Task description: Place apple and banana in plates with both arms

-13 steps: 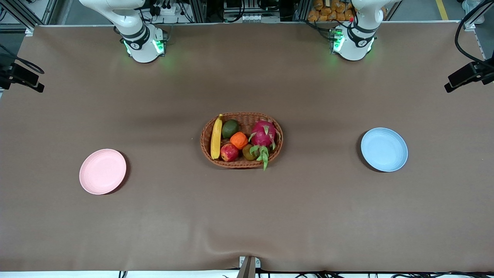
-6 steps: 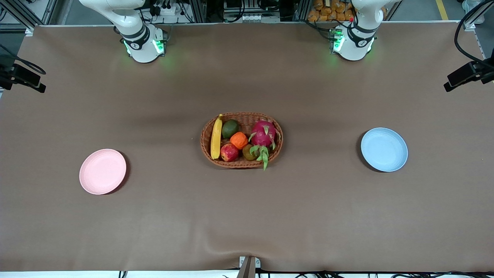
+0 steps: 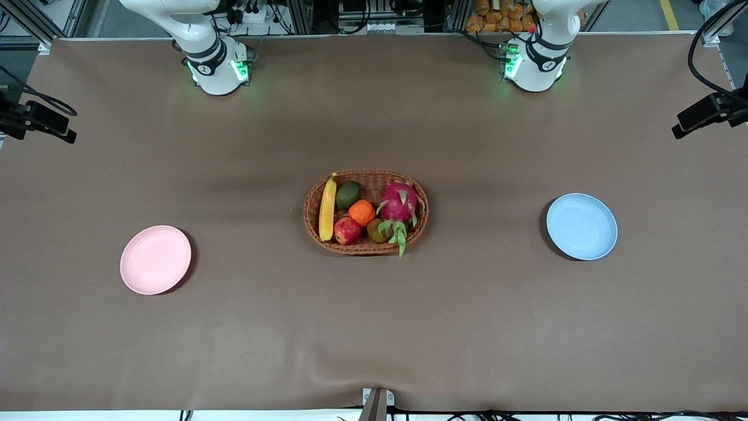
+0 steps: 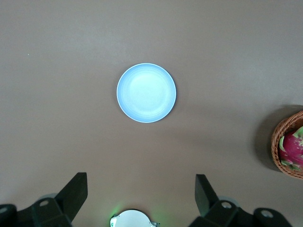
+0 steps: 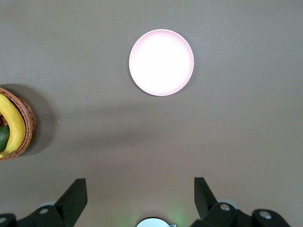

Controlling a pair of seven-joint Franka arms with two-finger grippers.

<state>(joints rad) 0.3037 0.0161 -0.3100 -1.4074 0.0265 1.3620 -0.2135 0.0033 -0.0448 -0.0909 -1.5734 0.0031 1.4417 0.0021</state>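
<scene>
- Pink plate (image 3: 155, 259) empty, toward right arm's end; right gripper (image 5: 140, 182) high over bare table (image 3: 374, 327) near it, fingers spread, nothing held
- Banana (image 3: 327, 207) and apple (image 3: 347, 230) side by side in wicker basket (image 3: 362, 248) mid-table (neither lifted yet)
- Blue plate (image 3: 581, 226) empty, toward left arm's end; left gripper (image 4: 141, 179) high above, fingers spread, empty
- Since a second ago: fruit and plates unmoved; dark fitting (image 3: 41, 120) at table edge shifted slightly, so approach judged barely begun
- No legible brand or writing

Lying in the basket (image 3: 365, 248): yellow banana (image 3: 327, 208), red apple (image 3: 347, 230) touching it. Set well apart from the basket: pink plate (image 3: 155, 259), blue plate (image 3: 581, 226), both bare.
</scene>
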